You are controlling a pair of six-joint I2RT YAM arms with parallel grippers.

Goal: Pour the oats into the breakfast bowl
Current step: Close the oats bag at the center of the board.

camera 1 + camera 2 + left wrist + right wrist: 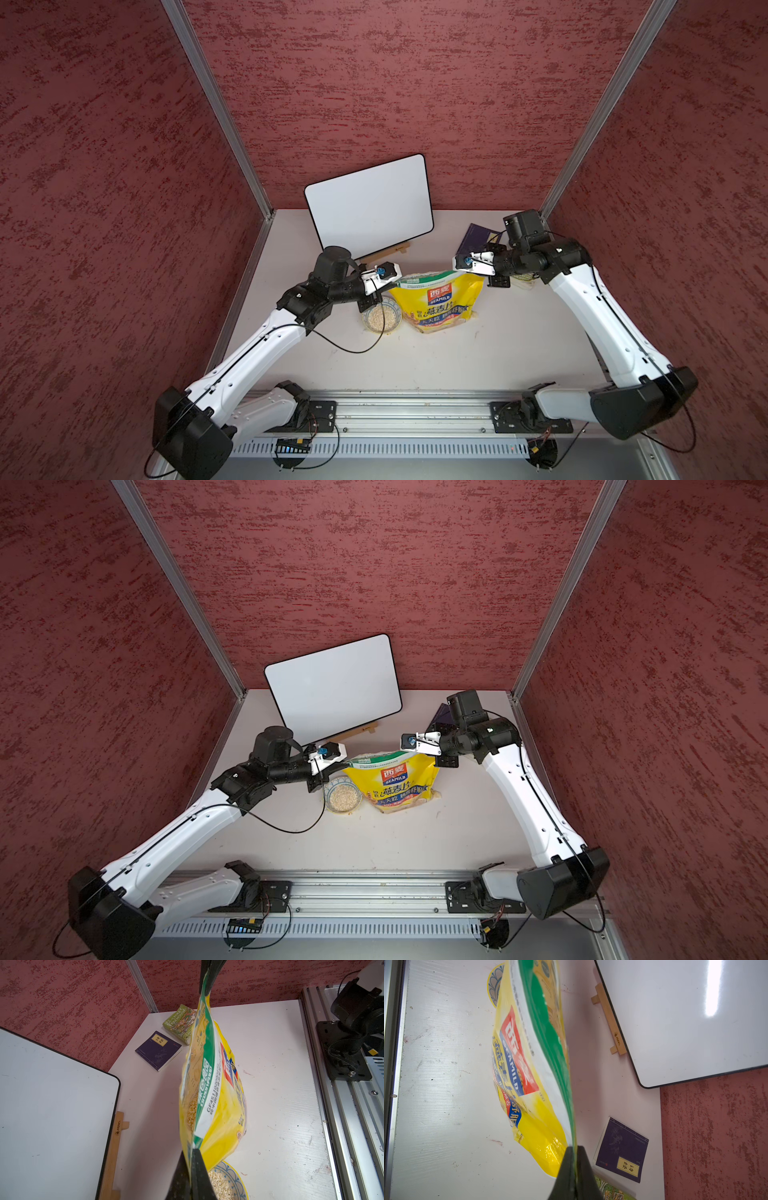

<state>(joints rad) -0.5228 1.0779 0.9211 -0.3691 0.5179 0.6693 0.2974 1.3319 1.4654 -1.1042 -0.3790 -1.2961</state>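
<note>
Left hand (pixel 192 1164) and right hand (pixel 574 1155) each pinch one end of the green top edge of the soft, saggy bag (pixel 436 301), whose base seems to rest on the desk (pixel 457 357) beside the bowl (pixel 365 322) holding oats (pixel 343 798); it is likely bottom-heavy, so that stiffer seam suits gripping.

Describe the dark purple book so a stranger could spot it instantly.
Start at the white board propped at the back wall; toward the right arm, two books lie near the back corner of the table. The purple book is the one nearer the board, dark with a small yellow title label, unlike the green illustrated book beside it.
</note>
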